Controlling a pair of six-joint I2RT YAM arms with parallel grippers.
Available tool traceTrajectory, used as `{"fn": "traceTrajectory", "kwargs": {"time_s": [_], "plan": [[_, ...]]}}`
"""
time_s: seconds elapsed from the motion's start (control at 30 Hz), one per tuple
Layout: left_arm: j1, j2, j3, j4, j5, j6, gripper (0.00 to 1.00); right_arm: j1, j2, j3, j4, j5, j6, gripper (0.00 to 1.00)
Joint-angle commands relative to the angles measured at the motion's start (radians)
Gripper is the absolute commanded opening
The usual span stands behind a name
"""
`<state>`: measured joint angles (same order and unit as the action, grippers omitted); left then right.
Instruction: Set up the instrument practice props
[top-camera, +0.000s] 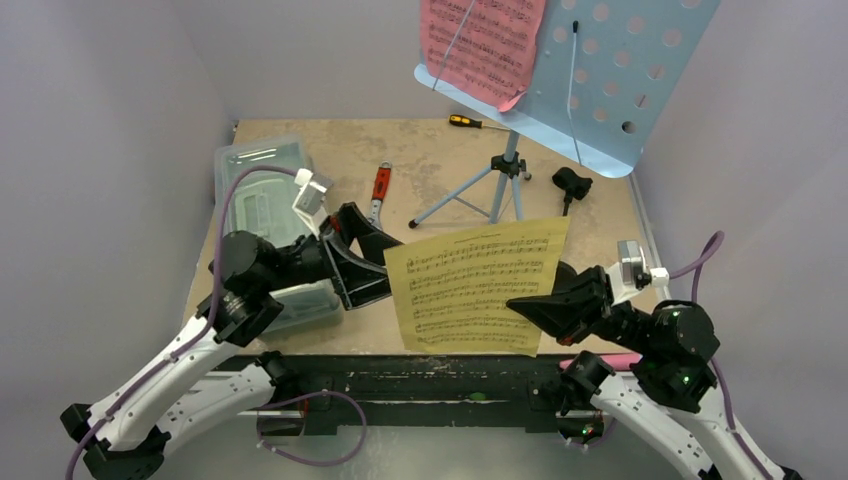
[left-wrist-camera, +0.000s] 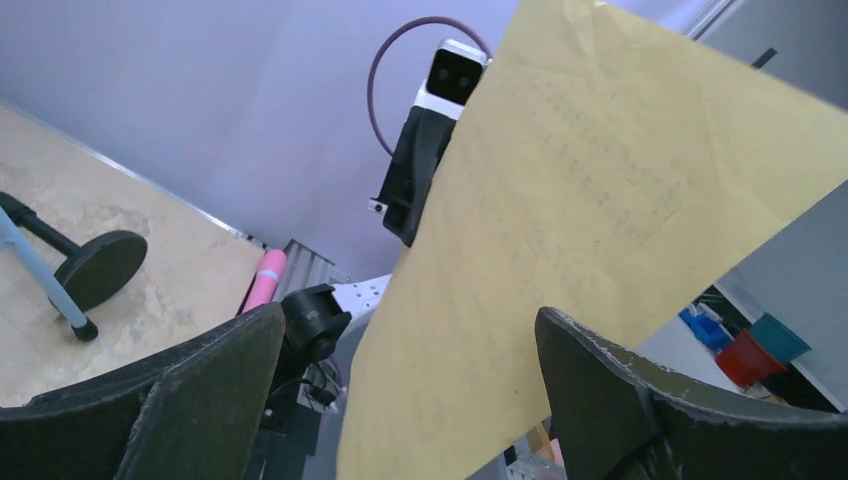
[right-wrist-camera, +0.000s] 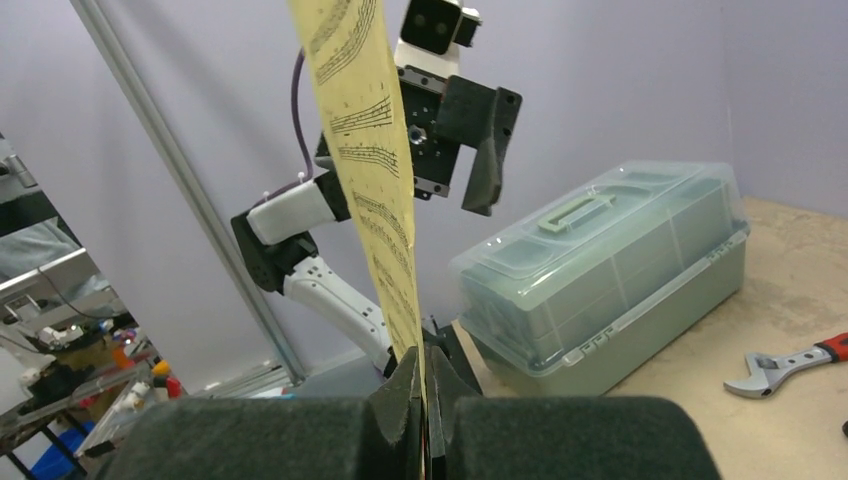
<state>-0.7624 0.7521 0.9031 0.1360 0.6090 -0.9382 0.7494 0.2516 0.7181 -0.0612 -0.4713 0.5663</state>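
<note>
My right pincer (right-wrist-camera: 422, 385) is squeezed tight on one edge of the yellow page (top-camera: 480, 285) and holds it up in the air. My left pincer (left-wrist-camera: 408, 330) is wide apart, and the page hangs just in front of it. Behind the page is the blue music stand (top-camera: 610, 80) with the pink page (top-camera: 480, 45) on it. The black mic stand (left-wrist-camera: 100, 265) is by its foot. The pink microphone (left-wrist-camera: 262, 280) lies near my right arm. The clear box (top-camera: 255, 175) sits under my left arm, and the wrench (top-camera: 380, 190) is close by.

Light blue perforated music stand (top-camera: 610, 90) on tripod, upper right, carries a pink page (top-camera: 480, 45); a yellow page (top-camera: 475, 285) is held upright at centre; black mic stand (top-camera: 570, 183) beside the tripod; pink toy microphone (top-camera: 620, 357) lies lower right.
</note>
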Motion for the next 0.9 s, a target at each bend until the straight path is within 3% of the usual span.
{"fn": "traceTrajectory", "kwargs": {"time_s": [0.0, 0.07, 0.13, 0.23, 0.5, 0.6, 0.77, 0.83, 0.87], "plan": [[0.001, -0.048, 0.041, 0.093, 0.028, 0.003, 0.95, -0.001, 0.0, 0.03, 0.078, -0.004, 0.018, 0.0], [0.0, -0.065, 0.08, -0.055, -0.074, 0.079, 0.94, -0.001, -0.013, 0.026, 0.08, 0.029, 0.029, 0.0], [0.001, -0.086, 0.084, -0.101, -0.125, 0.107, 0.94, -0.001, -0.025, 0.008, 0.1, 0.038, 0.049, 0.0], [0.001, -0.107, 0.044, -0.035, -0.119, 0.079, 0.99, -0.001, -0.019, -0.01, 0.132, 0.029, 0.072, 0.0], [0.001, -0.061, 0.009, 0.118, -0.047, 0.023, 0.99, -0.002, 0.017, -0.003, 0.164, 0.007, 0.071, 0.0], [0.001, -0.022, 0.029, 0.142, -0.026, 0.013, 0.94, -0.001, 0.031, 0.002, 0.167, 0.005, 0.069, 0.0], [0.001, 0.026, 0.033, 0.212, 0.015, -0.015, 0.7, -0.001, 0.061, 0.03, 0.152, 0.016, 0.048, 0.0], [0.001, 0.026, 0.037, 0.199, 0.015, 0.003, 0.71, -0.002, 0.072, 0.048, 0.134, 0.021, 0.031, 0.0], [0.0, 0.024, 0.043, 0.184, 0.017, 0.018, 0.78, -0.002, 0.075, 0.055, 0.123, 0.028, 0.022, 0.0]]}}
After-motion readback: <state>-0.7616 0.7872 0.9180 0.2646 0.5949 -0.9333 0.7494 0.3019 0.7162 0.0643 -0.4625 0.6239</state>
